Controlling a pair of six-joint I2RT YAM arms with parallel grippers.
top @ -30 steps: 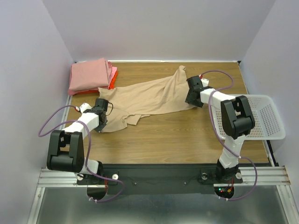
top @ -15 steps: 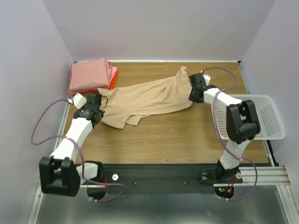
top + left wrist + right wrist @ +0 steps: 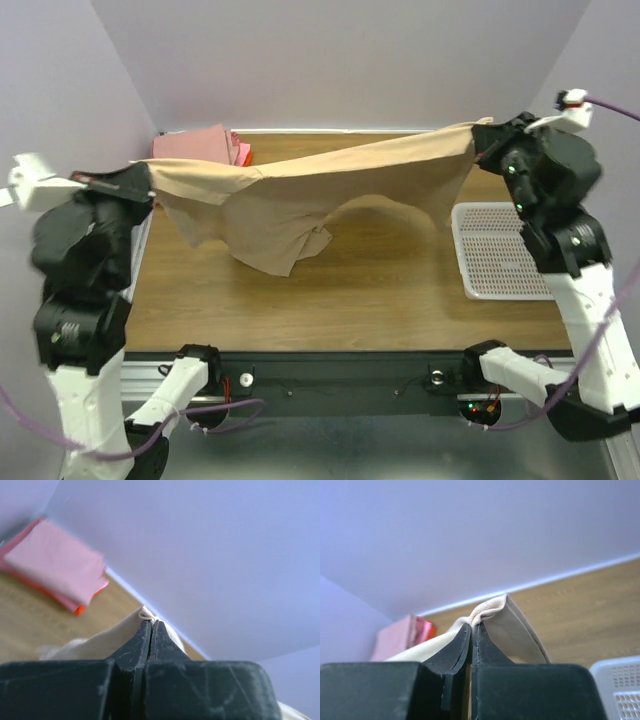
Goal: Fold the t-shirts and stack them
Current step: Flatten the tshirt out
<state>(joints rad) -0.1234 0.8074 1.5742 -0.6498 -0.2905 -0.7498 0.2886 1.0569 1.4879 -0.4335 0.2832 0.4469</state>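
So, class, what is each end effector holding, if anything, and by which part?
Both hold the tan t-shirt: the left end effector and the right end effector each pinch a bunched bit of its edge, at opposite ends.

T-shirt (image 3: 300,190) above table (image 3: 380,285) — folded stack (image 3: 195,145) far-left, basket (image 3: 500,262) right.

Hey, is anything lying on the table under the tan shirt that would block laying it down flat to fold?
Nothing visible does. The tan shirt hangs between the left gripper and right gripper over the table. The basket sits off to the right, and the folded stack is in the far left corner.
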